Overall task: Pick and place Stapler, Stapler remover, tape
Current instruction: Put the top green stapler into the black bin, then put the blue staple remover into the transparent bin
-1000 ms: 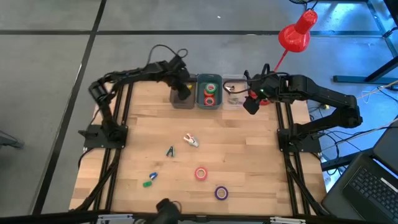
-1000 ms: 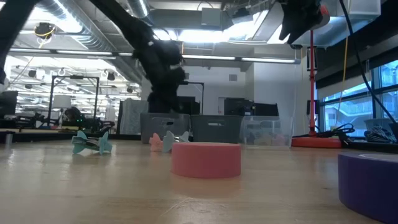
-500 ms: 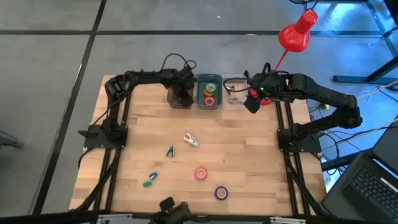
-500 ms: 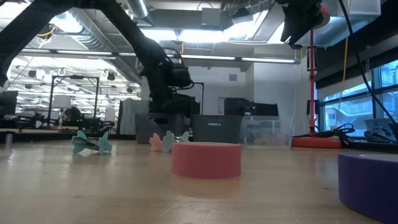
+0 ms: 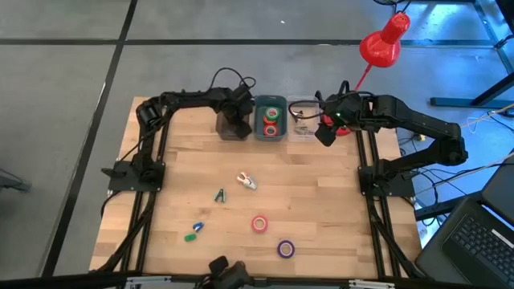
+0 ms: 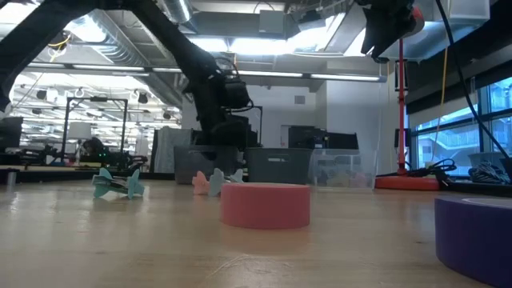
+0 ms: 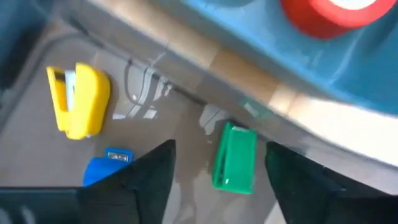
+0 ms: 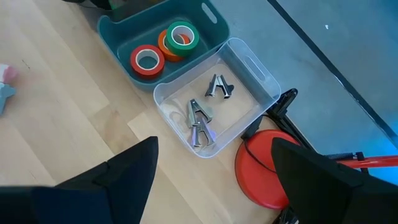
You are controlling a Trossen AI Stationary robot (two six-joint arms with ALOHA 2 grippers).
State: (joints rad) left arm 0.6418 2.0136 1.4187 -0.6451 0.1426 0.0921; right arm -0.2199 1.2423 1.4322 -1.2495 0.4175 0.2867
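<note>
The left gripper (image 7: pixel 214 171) hangs in the grey bin (image 5: pixel 233 128) at the table's far edge, fingers apart around a green stapler (image 7: pixel 235 157), not touching it. The right gripper (image 8: pixel 214 171) waits open above the clear bin (image 8: pixel 214 112). Two tape rolls (image 5: pixel 259 223) lie near.

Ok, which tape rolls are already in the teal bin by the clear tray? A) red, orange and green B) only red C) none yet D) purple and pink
A: the right wrist view shows a red roll, an orange roll and a green roll inside the teal bin.
</note>
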